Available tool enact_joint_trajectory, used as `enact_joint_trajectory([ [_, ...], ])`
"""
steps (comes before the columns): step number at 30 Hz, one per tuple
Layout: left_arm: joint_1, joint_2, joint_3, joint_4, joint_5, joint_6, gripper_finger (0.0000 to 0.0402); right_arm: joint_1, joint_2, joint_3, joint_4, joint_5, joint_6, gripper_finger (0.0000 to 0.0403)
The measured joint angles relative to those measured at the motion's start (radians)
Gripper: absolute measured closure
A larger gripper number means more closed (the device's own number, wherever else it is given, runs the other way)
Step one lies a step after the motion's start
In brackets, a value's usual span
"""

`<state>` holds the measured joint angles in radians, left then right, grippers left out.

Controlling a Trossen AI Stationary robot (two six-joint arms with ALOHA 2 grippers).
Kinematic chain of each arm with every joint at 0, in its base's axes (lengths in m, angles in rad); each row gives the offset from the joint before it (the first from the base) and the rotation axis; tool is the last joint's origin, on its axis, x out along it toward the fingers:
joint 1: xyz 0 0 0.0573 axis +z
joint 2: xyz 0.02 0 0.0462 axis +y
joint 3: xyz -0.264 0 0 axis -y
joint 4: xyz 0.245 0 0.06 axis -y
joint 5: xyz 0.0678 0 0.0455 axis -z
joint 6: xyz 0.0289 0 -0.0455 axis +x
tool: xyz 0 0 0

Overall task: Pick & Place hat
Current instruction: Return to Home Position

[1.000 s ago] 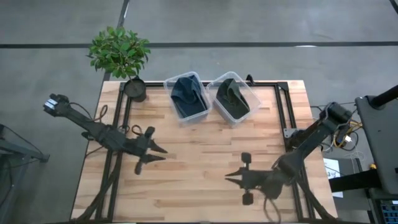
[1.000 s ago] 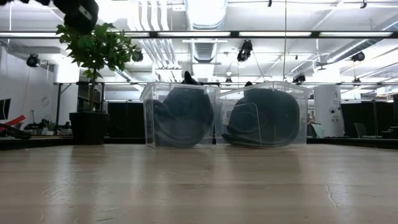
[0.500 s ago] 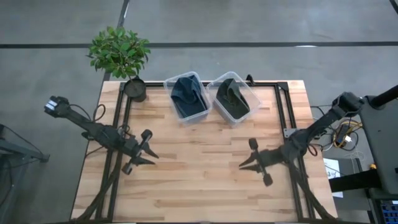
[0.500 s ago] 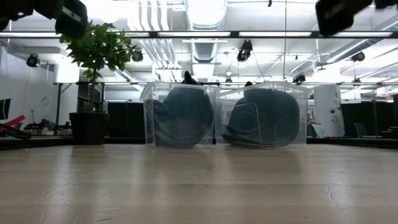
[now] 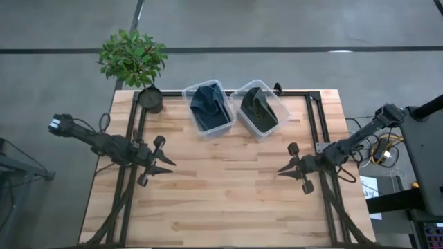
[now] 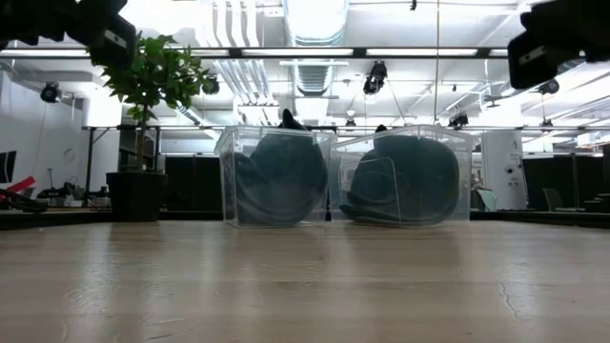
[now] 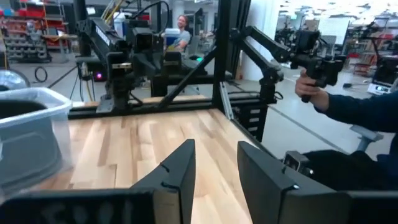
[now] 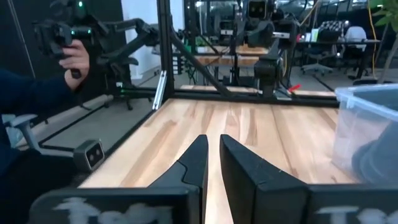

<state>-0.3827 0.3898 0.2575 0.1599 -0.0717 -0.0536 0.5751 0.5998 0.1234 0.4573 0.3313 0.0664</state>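
High view: bright, even light from above on the wooden table [image 5: 228, 200]; shadows there are weak and soft-edged.
Low view: shot against the ceiling strip lights [image 6: 305, 52], which burn out to white — the plant [image 6: 152, 76] and whatever fills the left bin [image 6: 276, 176] and the right bin [image 6: 410, 176] show only as dark masses.
Glare: a pale sheen lies across the boards in the low view.
Left wrist view: well-lit boards, with a washed-out bright patch in the room beyond.
Right wrist view: dim behind the person's sleeve [image 8: 28, 93] — brighter toward the far desks.
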Motion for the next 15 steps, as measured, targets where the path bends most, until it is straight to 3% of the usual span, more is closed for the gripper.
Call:
enact_joint_trajectory([
  [5, 0.001, -0.085, -0.017, -0.055, -0.005, 0.003, 0.0290, 0.000, -0.091, -0.050, -0.021, 0.000, -0.028, 0.0365],
  [11, 0.002, -0.188, -0.039, -0.132, -0.079, 0.030, 0.0290, 0.000, -0.175, -0.080, -0.069, 0.016, -0.092, 0.0365],
  [15, 0.002, -0.268, -0.054, -0.184, -0.123, 0.015, 0.0290, 0.000, -0.259, -0.053, -0.217, 0.015, -0.061, 0.0365],
])
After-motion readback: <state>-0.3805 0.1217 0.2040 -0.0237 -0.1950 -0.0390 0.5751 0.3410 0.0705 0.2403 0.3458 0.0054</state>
